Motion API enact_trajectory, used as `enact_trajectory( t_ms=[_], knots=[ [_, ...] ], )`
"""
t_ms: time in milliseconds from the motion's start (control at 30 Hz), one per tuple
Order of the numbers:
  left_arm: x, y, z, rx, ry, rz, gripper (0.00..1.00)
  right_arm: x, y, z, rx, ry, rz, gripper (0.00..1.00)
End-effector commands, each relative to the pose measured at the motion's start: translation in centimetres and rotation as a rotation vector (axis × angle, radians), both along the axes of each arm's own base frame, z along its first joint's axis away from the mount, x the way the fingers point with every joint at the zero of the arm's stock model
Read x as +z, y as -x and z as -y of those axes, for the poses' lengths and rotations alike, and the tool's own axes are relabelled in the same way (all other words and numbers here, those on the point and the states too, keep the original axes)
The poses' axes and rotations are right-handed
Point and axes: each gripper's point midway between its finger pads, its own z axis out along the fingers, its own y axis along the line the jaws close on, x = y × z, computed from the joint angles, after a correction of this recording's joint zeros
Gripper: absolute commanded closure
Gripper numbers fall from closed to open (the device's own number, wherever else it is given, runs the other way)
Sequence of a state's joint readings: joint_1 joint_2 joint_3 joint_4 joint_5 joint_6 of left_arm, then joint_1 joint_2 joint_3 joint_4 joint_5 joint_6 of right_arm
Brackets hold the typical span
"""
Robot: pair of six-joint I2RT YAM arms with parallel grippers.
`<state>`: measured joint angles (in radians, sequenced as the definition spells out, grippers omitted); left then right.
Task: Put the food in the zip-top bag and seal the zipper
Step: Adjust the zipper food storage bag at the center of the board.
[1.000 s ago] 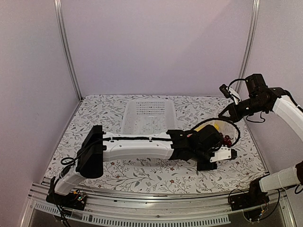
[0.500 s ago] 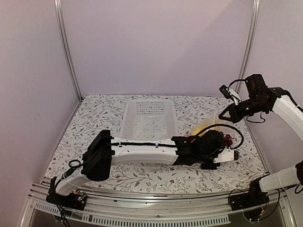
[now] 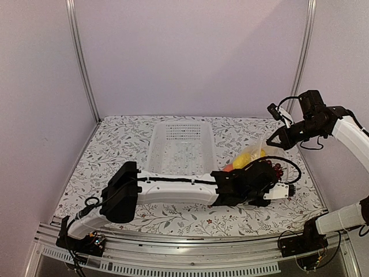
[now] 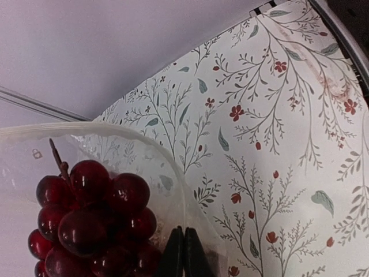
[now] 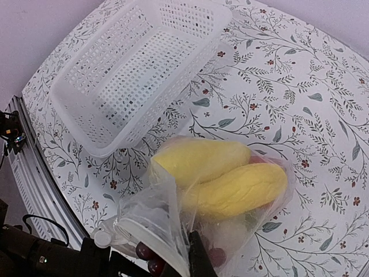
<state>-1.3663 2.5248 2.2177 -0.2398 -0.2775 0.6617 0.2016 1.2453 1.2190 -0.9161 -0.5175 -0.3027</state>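
stretching low, left gripper (image 4: 183, 257) pinches zip-top bag (image 5: 162, 214); raised right gripper (image 5: 193, 262) pinches it too.

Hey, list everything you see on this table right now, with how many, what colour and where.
basket: one, white perforated, back centre of the table
zip-top bag: one, clear, right side, one edge lifted
yellow pieces: two, yellow, side by side inside the bag
grape bunch: one, dark red, inside the bag near its rim
tablecloth: one, white with a floral print, covering the table
left tool: one, black, shut on the bag's edge beside the grapes
right tool: one, black, shut on the bag, holding it up
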Motion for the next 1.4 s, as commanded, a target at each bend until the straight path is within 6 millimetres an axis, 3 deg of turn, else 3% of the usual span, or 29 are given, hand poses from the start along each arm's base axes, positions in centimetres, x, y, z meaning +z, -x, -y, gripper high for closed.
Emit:
enact_trajectory(
  t_ms=[0, 233, 333, 433, 500, 733, 867, 967, 1100, 1233, 1367],
  knots=[
    [5.3, 1.5, 0.0, -0.011, 0.076, 0.046, 1.00, 2.0, -0.3, -0.1, -0.003, -0.017, 0.034, 1.00],
    [13.9, 2.2, -2.9, 0.053, 0.165, 0.052, 1.00, 3.5, -1.5, 1.4, -0.080, 0.050, 0.080, 1.00],
    [15.5, 2.1, -4.7, 0.066, 0.163, -0.004, 1.00, 4.4, -2.0, 2.3, -0.128, 0.086, 0.118, 1.00],
    [14.8, 1.4, -5.7, 0.091, 0.136, -0.047, 1.00, 5.2, -1.3, 1.6, -0.083, 0.057, 0.118, 1.00],
    [12.7, 0.1, -6.0, 0.134, 0.109, -0.062, 1.00, 5.3, 0.5, 0.1, 0.017, -0.012, 0.099, 1.00],
    [9.5, -2.5, -6.2, 0.191, 0.114, -0.090, 1.00, 1.4, 3.1, -1.1, 0.114, -0.074, -0.011, 1.00],
    [7.6, -3.8, -6.8, 0.221, 0.122, -0.120, 1.00, -0.2, 2.8, -1.2, 0.116, -0.069, -0.027, 1.00],
    [8.1, -3.7, -7.2, 0.212, 0.166, -0.122, 1.00, -0.8, 1.9, -1.0, 0.103, -0.049, -0.032, 0.99],
    [10.0, -3.6, -7.4, 0.188, 0.256, -0.124, 1.00, 0.2, 1.2, -0.7, 0.079, -0.029, 0.004, 0.87],
    [10.5, -4.2, -7.1, 0.192, 0.296, -0.117, 1.00, 2.6, 1.5, -0.1, 0.065, -0.003, 0.061, 0.67],
    [13.0, -3.1, -6.8, 0.167, 0.341, -0.118, 1.00, 6.2, 3.1, 0.5, 0.070, 0.002, 0.174, 0.59]
  ],
)
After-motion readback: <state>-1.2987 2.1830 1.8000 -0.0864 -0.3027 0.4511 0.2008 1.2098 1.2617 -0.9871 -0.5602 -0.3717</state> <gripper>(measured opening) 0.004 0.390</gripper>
